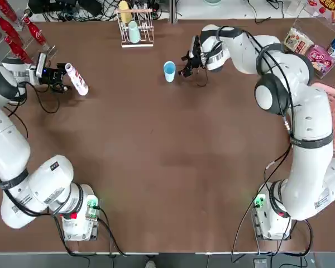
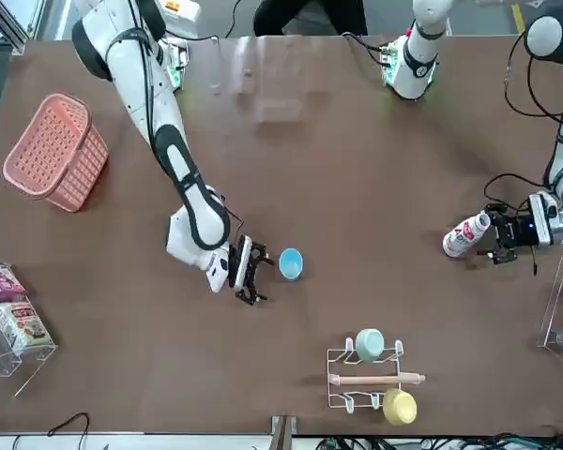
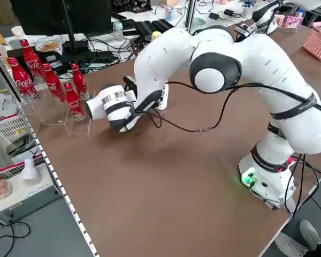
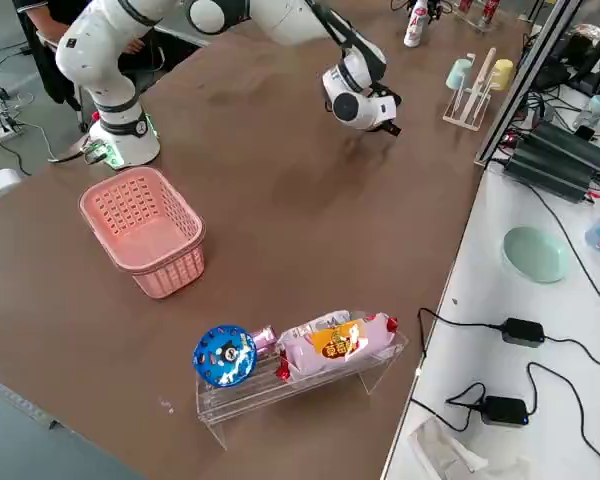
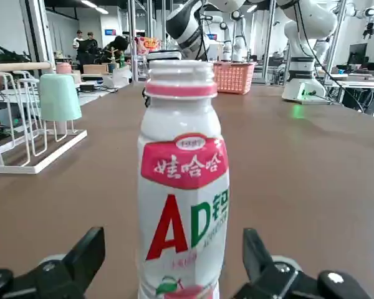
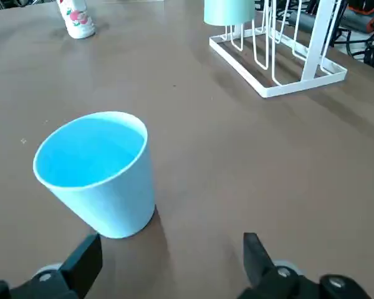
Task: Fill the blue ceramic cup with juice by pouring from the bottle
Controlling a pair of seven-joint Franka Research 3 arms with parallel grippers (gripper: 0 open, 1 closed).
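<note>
Taking the middle of the table as the dial's centre, seen from your robot's side, you have the left gripper (image 5: 175,249) at ten o'clock with its fingers spread, one to each side of the upright white bottle (image 5: 184,187) but pinching nothing. Your right gripper (image 6: 173,252) is between twelve and one o'clock, its fingers also spread and holding nothing, with the blue cup (image 6: 103,177) upright near them at twelve. Between eleven and twelve, farther out, you see the white rack (image 1: 138,40) bearing the mint-green cup (image 1: 134,32) and yellow cup (image 1: 125,12).
</note>
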